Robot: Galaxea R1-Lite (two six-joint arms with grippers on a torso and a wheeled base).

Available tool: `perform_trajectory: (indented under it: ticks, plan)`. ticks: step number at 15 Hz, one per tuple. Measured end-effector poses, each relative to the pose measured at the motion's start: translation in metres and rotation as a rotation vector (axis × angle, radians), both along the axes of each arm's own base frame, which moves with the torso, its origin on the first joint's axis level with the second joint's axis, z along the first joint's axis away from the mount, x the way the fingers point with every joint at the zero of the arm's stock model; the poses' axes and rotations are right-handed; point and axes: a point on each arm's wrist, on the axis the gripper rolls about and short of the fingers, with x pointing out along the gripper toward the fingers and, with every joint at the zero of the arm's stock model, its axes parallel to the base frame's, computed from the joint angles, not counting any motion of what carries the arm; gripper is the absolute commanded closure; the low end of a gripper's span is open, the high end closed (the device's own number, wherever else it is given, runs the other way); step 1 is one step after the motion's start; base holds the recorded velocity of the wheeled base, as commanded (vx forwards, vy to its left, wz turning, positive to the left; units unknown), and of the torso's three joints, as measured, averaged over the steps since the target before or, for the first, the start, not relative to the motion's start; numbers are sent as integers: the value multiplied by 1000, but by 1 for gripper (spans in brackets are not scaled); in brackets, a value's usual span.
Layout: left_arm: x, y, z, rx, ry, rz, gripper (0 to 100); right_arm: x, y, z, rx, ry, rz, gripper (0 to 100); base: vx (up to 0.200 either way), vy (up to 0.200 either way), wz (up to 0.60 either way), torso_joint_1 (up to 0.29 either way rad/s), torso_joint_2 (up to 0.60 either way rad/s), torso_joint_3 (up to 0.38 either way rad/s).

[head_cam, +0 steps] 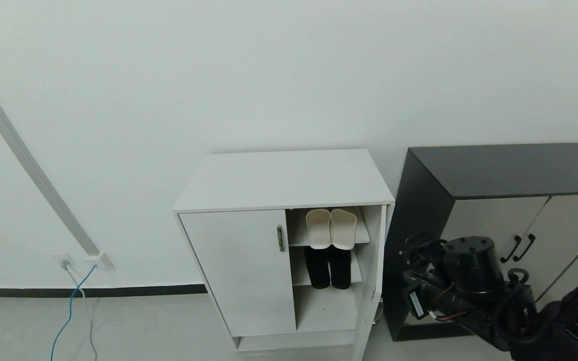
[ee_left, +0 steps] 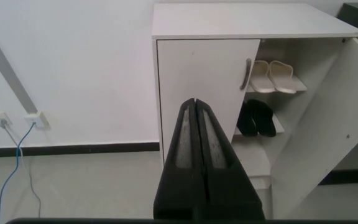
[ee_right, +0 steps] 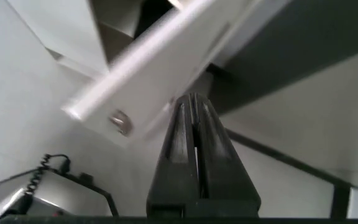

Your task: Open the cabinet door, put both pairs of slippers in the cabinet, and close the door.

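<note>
Left end effector (ee_left: 195, 109), fingers pressed together and empty, faces the cabinet (ee_left: 197, 74). Right wrist view: right end effector (ee_right: 195, 102), likewise closed and empty, near the open door (ee_right: 166, 56). Head view: white slippers (head_cam: 330, 228) on the upper shelf, black slippers (head_cam: 327, 267) on the shelf below, long axes running front to back. Only closing the door appears left.
</note>
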Motion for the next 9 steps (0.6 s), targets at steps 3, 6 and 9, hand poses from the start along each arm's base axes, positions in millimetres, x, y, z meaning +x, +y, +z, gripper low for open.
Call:
perform_trajectory:
  ticks: [3,6,9]
  plan:
    - [0,0,0,0,0,0,100,7,11,-15,18,-17,21,100,0,0,0,0,0,0]
    - [0,0,0,0,0,0,100,16,28,-26,94,-113,47,100,0,0,0,0,0,0]
    - [0,0,0,0,0,0,100,16,42,-38,184,-104,91,100,0,0,0,0,0,0]
